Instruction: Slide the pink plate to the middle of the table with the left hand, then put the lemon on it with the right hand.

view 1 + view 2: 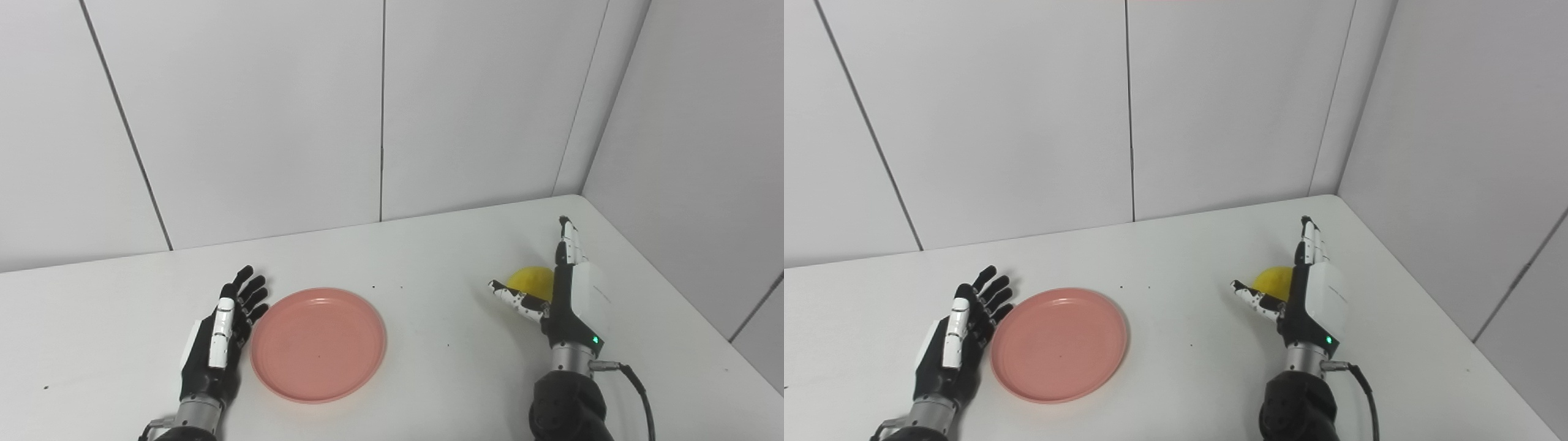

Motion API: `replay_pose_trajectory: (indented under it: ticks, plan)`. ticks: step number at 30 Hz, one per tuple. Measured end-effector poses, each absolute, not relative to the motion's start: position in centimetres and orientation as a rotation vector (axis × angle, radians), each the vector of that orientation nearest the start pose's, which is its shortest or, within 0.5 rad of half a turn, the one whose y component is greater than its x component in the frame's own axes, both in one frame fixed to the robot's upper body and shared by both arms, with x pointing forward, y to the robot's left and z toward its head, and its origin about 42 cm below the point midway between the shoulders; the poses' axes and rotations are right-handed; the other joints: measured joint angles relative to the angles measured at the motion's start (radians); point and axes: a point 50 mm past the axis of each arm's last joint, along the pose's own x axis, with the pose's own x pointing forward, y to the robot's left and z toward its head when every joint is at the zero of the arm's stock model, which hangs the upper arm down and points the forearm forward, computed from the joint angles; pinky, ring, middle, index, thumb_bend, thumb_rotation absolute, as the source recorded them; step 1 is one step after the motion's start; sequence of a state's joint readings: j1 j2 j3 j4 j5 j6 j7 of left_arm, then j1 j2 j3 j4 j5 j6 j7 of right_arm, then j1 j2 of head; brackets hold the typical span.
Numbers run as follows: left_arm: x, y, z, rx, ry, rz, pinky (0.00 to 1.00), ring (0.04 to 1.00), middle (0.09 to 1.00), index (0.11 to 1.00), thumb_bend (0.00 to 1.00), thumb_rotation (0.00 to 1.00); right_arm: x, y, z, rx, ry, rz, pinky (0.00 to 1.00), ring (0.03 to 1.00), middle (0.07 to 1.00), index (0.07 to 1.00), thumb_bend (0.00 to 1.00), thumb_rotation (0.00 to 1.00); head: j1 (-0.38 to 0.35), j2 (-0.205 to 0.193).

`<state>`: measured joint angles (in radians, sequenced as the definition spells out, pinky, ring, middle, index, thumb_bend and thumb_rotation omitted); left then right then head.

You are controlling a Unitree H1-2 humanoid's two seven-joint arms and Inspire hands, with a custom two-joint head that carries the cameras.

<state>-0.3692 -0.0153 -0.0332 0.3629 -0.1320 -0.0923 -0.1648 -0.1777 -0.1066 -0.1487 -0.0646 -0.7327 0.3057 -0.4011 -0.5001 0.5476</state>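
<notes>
The pink plate lies flat on the white table, left of centre. My left hand rests open at the plate's left rim, fingers straight and pointing away, the fingertips touching or almost touching the rim. The yellow lemon sits on the table at the right, partly hidden behind my right hand. That hand stands open on its edge, thumb spread toward the left, palm close against the lemon's right side without closing on it.
White wall panels close off the back and right side of the table, meeting in the far right corner. A black cable trails from the right wrist. The table's right edge runs diagonally near the right arm.
</notes>
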Motion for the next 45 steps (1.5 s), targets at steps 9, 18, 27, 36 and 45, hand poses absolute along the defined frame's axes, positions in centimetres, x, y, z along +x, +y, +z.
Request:
replay_pose_trajectory:
  ticks: [9,18,27,36,45]
  plan:
    - [39.6,15.5,12.3,-0.116,-0.085,-0.290,0.89,0.906,0.901,0.893,0.69,1.00,34.1,-31.0,15.8,-0.799,0.037,-0.677,0.83,0.912,0.937,0.952,0.87,0.19,0.005,0.000]
    - [39.6,15.5,12.3,-0.116,-0.087,-0.291,0.89,0.905,0.900,0.892,0.69,1.00,35.4,-31.0,14.3,-0.795,0.115,-0.646,0.77,0.870,0.910,0.918,0.86,0.14,0.009,0.002]
    - [39.6,15.5,12.3,-0.115,-0.087,-0.290,0.89,0.901,0.895,0.886,0.68,1.00,36.6,-31.4,14.3,-0.810,0.103,-0.676,0.66,0.753,0.795,0.816,0.80,0.05,0.011,0.000]
    - [39.6,15.5,12.4,-0.115,-0.091,-0.291,0.90,0.905,0.899,0.891,0.67,1.00,36.8,-31.2,13.9,-0.784,0.020,-0.723,0.23,0.402,0.511,0.504,0.52,0.00,0.017,0.003]
    - [39.5,15.5,12.5,-0.114,-0.093,-0.292,0.90,0.910,0.902,0.892,0.67,1.00,36.8,-30.7,13.8,-0.751,-0.005,-0.731,0.15,0.403,0.501,0.488,0.51,0.00,0.020,0.005]
